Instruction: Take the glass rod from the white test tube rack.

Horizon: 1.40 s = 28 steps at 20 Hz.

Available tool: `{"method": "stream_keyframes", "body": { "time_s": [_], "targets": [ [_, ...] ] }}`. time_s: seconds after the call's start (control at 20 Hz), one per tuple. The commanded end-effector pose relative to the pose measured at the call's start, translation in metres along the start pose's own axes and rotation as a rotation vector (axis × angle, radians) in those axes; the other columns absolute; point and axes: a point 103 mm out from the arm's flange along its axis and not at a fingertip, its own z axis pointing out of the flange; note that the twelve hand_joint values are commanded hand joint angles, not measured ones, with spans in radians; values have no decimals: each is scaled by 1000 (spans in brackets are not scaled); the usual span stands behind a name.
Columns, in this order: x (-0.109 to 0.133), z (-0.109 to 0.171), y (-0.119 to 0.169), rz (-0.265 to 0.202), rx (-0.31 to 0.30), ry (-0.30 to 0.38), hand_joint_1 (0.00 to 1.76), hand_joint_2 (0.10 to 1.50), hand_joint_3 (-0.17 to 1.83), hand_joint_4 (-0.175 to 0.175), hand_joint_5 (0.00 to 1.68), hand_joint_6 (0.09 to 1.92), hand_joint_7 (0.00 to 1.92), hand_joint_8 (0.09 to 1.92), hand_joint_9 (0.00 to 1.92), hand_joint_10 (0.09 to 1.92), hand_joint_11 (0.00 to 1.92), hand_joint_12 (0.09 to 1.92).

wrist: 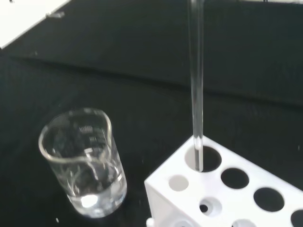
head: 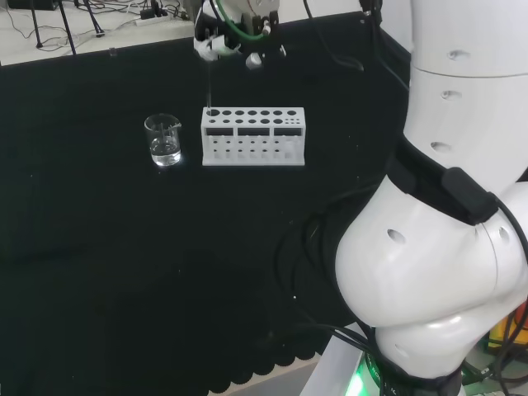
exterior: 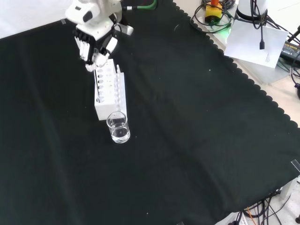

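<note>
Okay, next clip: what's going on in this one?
The robot's hand is above the near end of the white test tube rack on the black cloth. In the wrist view the glass rod stands upright with its lower end in an end hole of the rack, next to the glass beaker, which holds a little clear liquid. The rod is not yet clear of the rack.

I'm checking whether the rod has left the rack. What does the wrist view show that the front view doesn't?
Wrist view alone: the glass rod stands upright, its lower end inside the end hole of the rack, the hole nearest the beaker.

Front view alone: the hand sits above the rack's near end.

Both: the white rack on black cloth, the beaker beside it, a little clear liquid inside.
</note>
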Motion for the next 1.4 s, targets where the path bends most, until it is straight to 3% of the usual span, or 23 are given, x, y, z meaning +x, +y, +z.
{"method": "stream_keyframes", "body": {
  "time_s": [0.05, 0.2, 0.35, 0.85, 1.4],
  "targets": [
    [4, -20, -6, 18, 26, 20, 1295, 1155, -157, -175, 1135, 463, 1036, 1246, 1473, 1085, 1523, 897],
    [4, -32, -8, 46, 106, 33, 1296, 1131, -112, -175, 1155, 415, 1039, 1239, 1490, 1063, 1535, 893],
    [7, -44, -13, 62, 147, 48, 1298, 1111, -83, -175, 1167, 387, 1056, 1212, 1515, 1045, 1552, 901],
    [31, -94, -33, 14, 45, 30, 1299, 1100, -66, -175, 1187, 346, 1057, 1211, 1535, 1031, 1569, 914],
    [49, -103, -32, -15, 25, 24, 1300, 1096, -61, -175, 1192, 336, 1060, 1207, 1535, 1032, 1571, 918]
  ]
}}
